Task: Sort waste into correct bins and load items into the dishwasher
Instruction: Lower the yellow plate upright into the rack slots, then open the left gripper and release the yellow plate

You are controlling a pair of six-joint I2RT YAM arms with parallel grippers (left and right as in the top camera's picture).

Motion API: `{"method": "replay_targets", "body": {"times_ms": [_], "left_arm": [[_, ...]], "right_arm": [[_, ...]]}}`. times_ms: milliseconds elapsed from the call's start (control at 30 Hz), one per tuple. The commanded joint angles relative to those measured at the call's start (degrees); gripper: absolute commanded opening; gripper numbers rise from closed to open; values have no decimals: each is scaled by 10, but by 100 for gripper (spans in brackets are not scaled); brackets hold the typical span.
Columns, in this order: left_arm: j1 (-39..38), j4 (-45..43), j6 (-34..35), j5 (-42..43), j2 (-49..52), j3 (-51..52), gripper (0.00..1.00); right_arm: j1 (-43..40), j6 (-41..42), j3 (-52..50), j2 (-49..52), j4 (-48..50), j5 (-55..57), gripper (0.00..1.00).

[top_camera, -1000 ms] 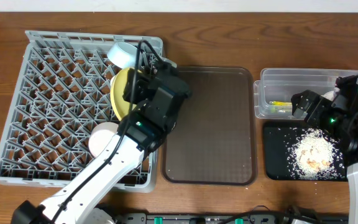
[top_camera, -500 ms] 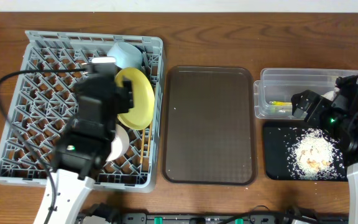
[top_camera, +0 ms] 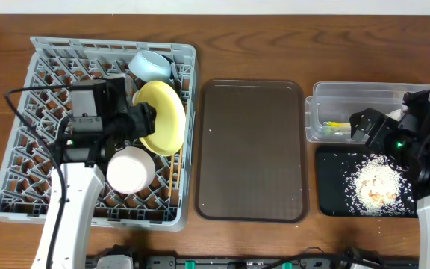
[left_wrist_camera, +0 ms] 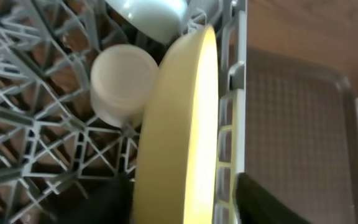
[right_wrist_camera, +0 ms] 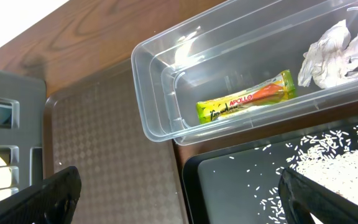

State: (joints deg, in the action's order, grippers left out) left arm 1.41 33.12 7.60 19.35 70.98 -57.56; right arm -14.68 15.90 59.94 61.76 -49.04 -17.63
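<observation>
One yellow plate [left_wrist_camera: 179,124] edge-on, chopsticks [top_camera: 172,179] half-hidden

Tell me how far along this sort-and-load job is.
Done: napkin and sachet in the clear tub, rice on the black tray; blue bowl, white bowl, cup, chopsticks in the rack. In hand: left gripper straddles the on-edge yellow plate, grip unclear. Left: seemingly gripping it.

yellow plate [top_camera: 163,118] on edge in rack [top_camera: 51,82] | wrapper [right_wrist_camera: 247,102], napkin [right_wrist_camera: 331,53] in tub [right_wrist_camera: 151,99]
</observation>
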Motion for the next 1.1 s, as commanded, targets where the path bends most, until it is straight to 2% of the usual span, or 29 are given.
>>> {"method": "replay_targets", "body": {"times_ms": [0, 267, 567, 733, 800, 833, 900, 1067], "left_arm": [[1, 5, 0, 27, 1, -9, 46], [1, 5, 0, 29, -20, -9, 45], [-29, 5, 0, 46, -40, -9, 36], [-68, 4, -4, -25, -40, -9, 36], [-73, 2, -4, -82, -41, -9, 58], [-73, -4, -4, -105, -43, -9, 72], [-73, -17, -1, -137, -54, -9, 84], [-73, -36, 0, -193, -76, -9, 89]], "right_arm": [[-3, -3, 6, -3, -1, -4, 99], [-3, -3, 6, -3, -1, -4, 99], [-3, -3, 6, -3, -1, -4, 99], [-3, -3, 6, -3, -1, -4, 99], [-3, -3, 6, -3, -1, -4, 99], [-3, -3, 6, -3, -1, -4, 99], [-3, -3, 6, -3, -1, -4, 99], [-3, -3, 6, -3, -1, -4, 99]]}}
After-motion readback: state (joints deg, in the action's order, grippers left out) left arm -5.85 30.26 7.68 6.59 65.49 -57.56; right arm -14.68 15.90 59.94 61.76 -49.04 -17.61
